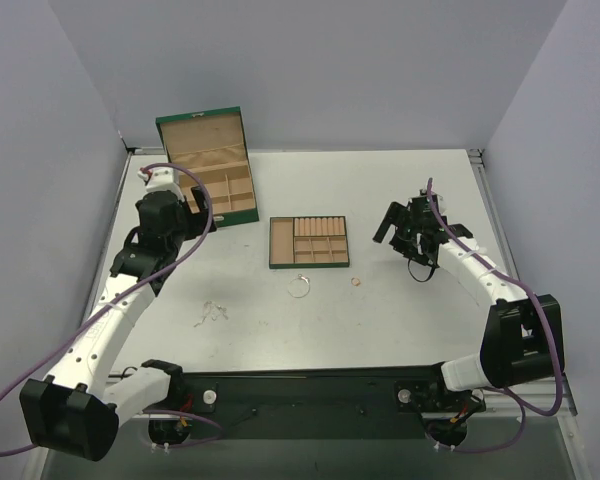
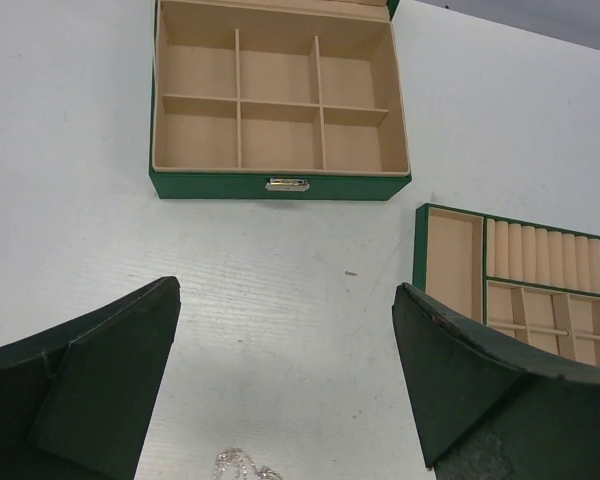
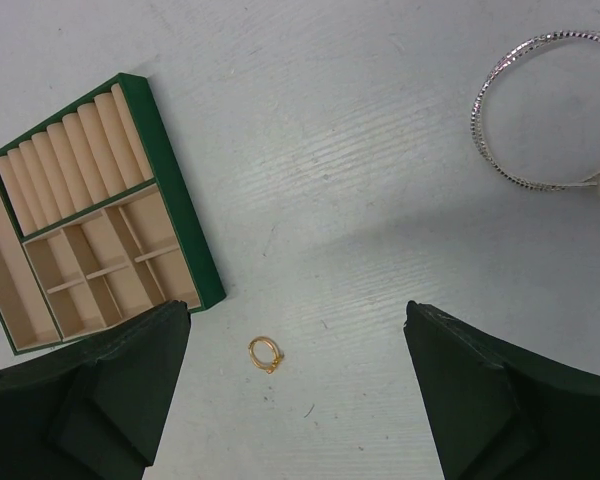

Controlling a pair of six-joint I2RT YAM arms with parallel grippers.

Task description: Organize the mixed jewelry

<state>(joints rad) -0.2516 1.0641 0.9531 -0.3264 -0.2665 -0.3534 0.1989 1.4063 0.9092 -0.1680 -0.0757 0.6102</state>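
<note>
While both tools stand spread wide with nothing between their fingers, all three pieces of jewelry lie loose on the white desk [image 1: 380, 330], outside either container.

The green box [image 1: 242, 212] sits in the upper left of the top view with its lid tipped back. In the left wrist view its six tan compartments, two rows of three, fill the upper middle of the frame, and each shows only bare lining; a small metal latch [image 2: 287, 184] sits on the front wall.

The green tray [image 1: 272, 243] lies at the centre of the top view, a small gap away from the box. It holds a row of tan ring rolls [image 3: 75, 145], a long slot along one side and several small cells. All of these show only tan lining.

The silvery bangle [image 1: 300, 286] lies just below the tray in the top view, and in the upper right of the right wrist view. The tan-gold ring [image 1: 357, 281] lies to the right of the bangle; in the right wrist view it is low in the frame, just below the tray's corner and between the dark fingers of the right tool [image 3: 298, 310]. The pale chain [image 1: 212, 314] lies in a loose heap at lower left of centre, showing at the bottom edge of the left wrist view between the fingers of the left tool [image 2: 285, 288].
</note>
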